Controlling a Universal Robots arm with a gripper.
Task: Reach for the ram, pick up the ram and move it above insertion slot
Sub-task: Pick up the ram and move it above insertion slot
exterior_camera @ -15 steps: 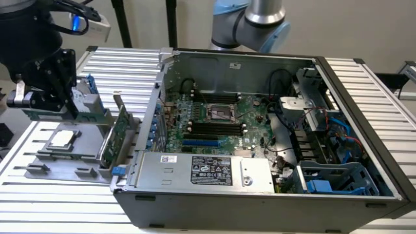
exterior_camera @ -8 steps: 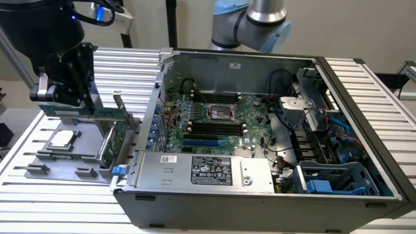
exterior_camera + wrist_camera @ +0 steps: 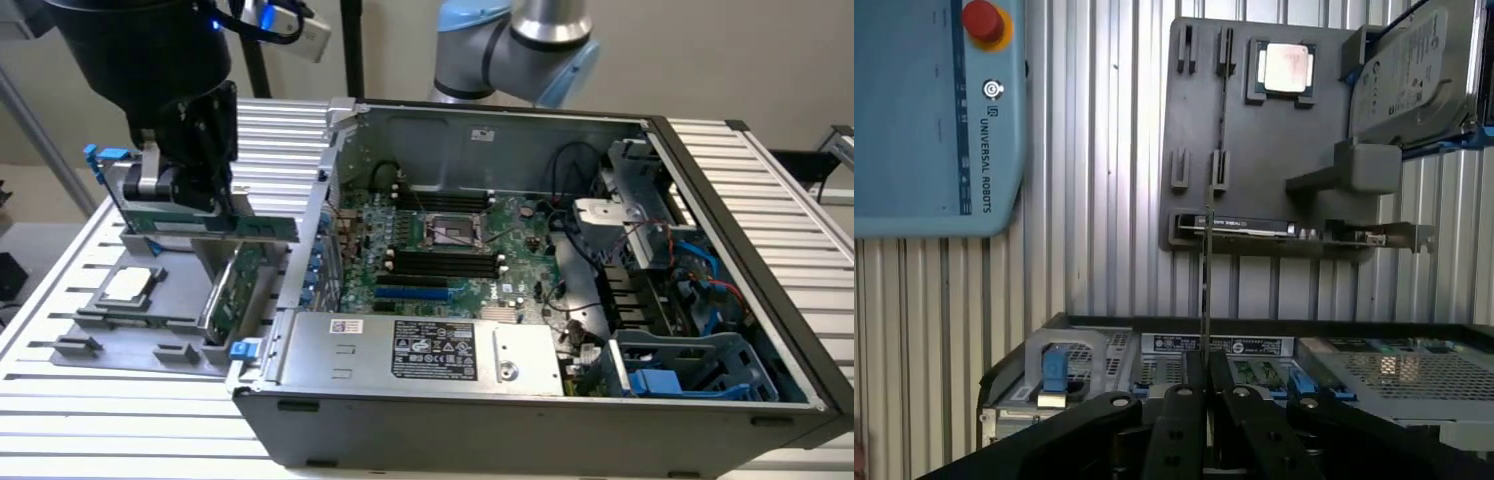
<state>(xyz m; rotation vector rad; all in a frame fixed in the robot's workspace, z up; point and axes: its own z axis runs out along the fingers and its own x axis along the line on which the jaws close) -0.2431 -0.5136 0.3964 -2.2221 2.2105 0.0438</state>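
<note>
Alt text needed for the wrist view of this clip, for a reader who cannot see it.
The gripper holds the ram, seen edge-on as a thin vertical line, between its black fingers beside the open computer case. Beyond lie a gray parts tray with a processor and a blue Universal Robots pendant.

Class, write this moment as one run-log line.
gripper | shut on the ram | over grey parts tray | outside computer case

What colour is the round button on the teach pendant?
Red, with an orange-yellow ring around it. The button sits on the light blue pendant, best seen in the wrist view.
</note>
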